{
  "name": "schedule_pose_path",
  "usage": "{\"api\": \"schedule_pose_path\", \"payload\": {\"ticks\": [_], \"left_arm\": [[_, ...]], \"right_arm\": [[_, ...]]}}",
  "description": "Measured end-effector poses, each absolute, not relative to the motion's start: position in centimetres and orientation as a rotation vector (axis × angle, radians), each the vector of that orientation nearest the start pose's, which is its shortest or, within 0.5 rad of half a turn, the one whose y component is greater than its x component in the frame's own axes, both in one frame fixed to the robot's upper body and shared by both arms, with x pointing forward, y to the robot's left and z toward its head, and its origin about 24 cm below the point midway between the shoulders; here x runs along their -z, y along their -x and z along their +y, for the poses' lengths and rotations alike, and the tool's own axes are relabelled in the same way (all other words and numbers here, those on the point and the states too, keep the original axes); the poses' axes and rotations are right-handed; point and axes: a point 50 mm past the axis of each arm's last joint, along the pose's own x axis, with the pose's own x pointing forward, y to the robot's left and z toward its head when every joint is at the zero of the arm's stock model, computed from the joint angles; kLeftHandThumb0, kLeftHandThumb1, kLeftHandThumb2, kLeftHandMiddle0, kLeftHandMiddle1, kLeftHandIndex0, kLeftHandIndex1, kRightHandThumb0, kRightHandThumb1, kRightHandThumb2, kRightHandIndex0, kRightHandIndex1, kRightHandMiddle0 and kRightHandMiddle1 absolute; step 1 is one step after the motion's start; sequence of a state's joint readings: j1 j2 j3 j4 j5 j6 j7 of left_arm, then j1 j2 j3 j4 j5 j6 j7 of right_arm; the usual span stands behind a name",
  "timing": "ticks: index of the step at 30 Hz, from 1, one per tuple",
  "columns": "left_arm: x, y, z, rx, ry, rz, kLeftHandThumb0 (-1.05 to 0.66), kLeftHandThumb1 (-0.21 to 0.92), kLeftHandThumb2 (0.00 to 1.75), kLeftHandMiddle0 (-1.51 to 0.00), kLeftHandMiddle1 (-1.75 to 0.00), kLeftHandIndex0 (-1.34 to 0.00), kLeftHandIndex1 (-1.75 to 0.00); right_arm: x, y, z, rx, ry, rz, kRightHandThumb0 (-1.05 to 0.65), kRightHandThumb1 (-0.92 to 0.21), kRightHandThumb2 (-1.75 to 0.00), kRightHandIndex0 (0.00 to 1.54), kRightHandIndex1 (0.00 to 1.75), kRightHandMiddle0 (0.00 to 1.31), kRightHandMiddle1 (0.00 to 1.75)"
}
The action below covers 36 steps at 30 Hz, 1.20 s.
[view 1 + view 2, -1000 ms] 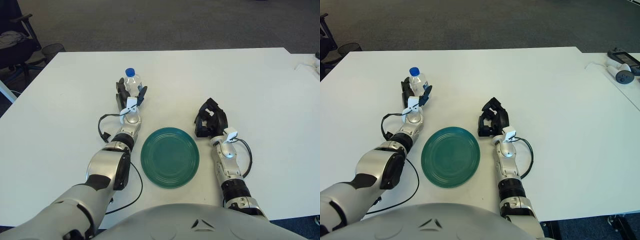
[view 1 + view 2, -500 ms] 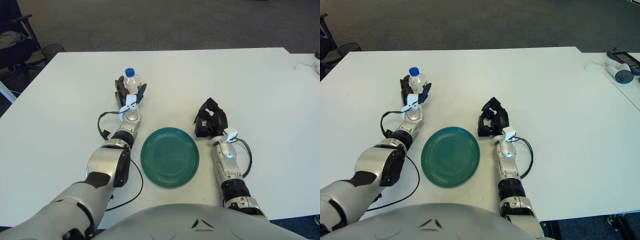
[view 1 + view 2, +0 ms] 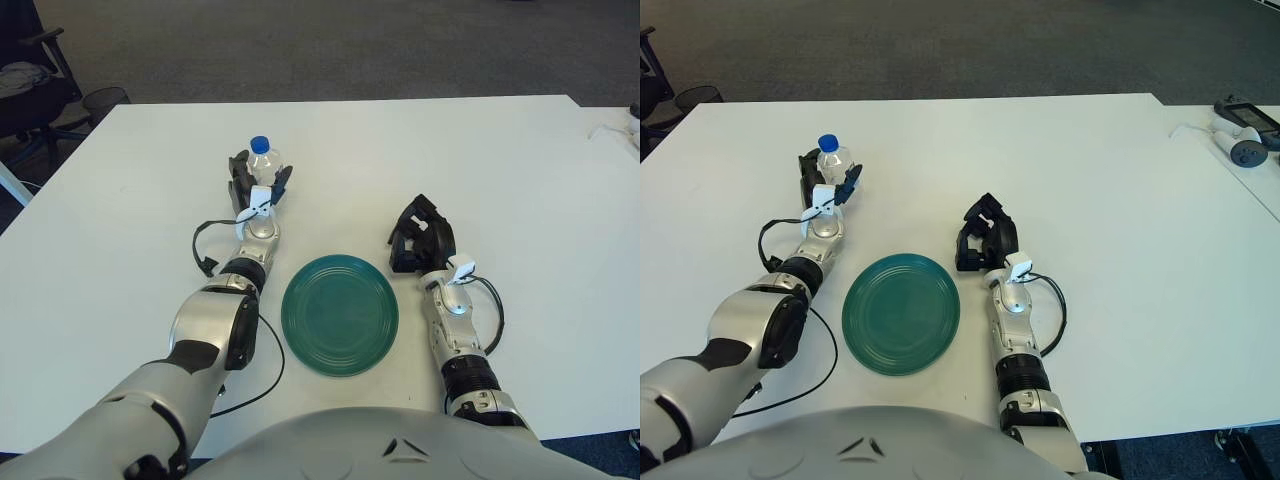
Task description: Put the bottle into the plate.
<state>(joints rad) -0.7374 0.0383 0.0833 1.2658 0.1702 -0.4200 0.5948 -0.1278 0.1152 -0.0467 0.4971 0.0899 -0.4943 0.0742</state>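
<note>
Nearest the robot, the green plate [image 3: 340,314] lies flat on the white table [image 3: 520,170], between the two forearms; nothing lies in it. The right hand [image 3: 421,235] shows just beyond the plate's right rim, on the right side; its dark fingers are curled inward and hold nothing.

Farther out, on the left, the left hand [image 3: 256,187] is extended beyond the plate's upper left rim; its fingers [image 3: 240,176] stand spread on either side of the bottle [image 3: 265,165], close around its lower body; whether they press against it cannot be told, and no closed grasp is visible.

The bottle is clear plastic with a blue cap [image 3: 260,144]; it stands upright on the table, long axis vertical, cap uppermost; it is well apart from the plate, beyond it and to the left.

A black cable [image 3: 204,252] loops beside the left wrist.

At the table's far right edge lie a small grey device [image 3: 1245,152] and a white cord [image 3: 1196,131]. Beyond the table the floor is dark grey carpet [image 3: 330,45]; a dark office chair [image 3: 30,75] stands at far left.
</note>
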Motion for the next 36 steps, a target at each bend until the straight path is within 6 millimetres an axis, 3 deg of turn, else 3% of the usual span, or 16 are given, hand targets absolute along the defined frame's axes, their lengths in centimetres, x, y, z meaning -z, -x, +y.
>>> {"api": "schedule_pose_path", "payload": {"ticks": [14,21,25,31,36], "left_arm": [[-2.12,-34.91,14.50,-0.373,-0.262,0.061,-1.05,0.92,0.08,0.00,-0.77,0.00,-0.86],[-1.91,-34.86,14.46,-0.352,-0.270,0.071,-1.04,0.92,0.08,-0.03,-0.82,0.00,-0.85],[-1.79,-34.81,14.42,-0.333,-0.310,0.070,-0.98,0.92,0.07,-0.12,-0.91,0.00,-0.95],[-1.67,-34.77,14.29,-0.301,-0.364,0.066,-0.84,0.90,0.04,-0.24,-1.14,0.00,-1.37],[-1.59,-34.78,14.18,-0.271,-0.379,0.068,-0.76,0.88,0.03,-0.27,-1.35,0.00,-1.56]], "right_arm": [[-0.59,-26.33,-12.14,-0.026,-0.196,-0.117,0.00,-0.05,-1.59,0.84,1.66,0.58,1.75],[-0.56,-26.33,-12.14,-0.026,-0.196,-0.116,0.00,-0.06,-1.59,0.82,1.67,0.57,1.75],[-0.52,-26.31,-12.14,-0.026,-0.196,-0.114,0.00,-0.07,-1.58,0.82,1.67,0.57,1.75],[-0.52,-26.32,-12.14,-0.024,-0.196,-0.114,0.00,-0.06,-1.58,0.82,1.67,0.58,1.75],[-0.58,-26.34,-12.16,-0.019,-0.196,-0.115,0.00,-0.05,-1.60,0.84,1.66,0.59,1.75]]}}
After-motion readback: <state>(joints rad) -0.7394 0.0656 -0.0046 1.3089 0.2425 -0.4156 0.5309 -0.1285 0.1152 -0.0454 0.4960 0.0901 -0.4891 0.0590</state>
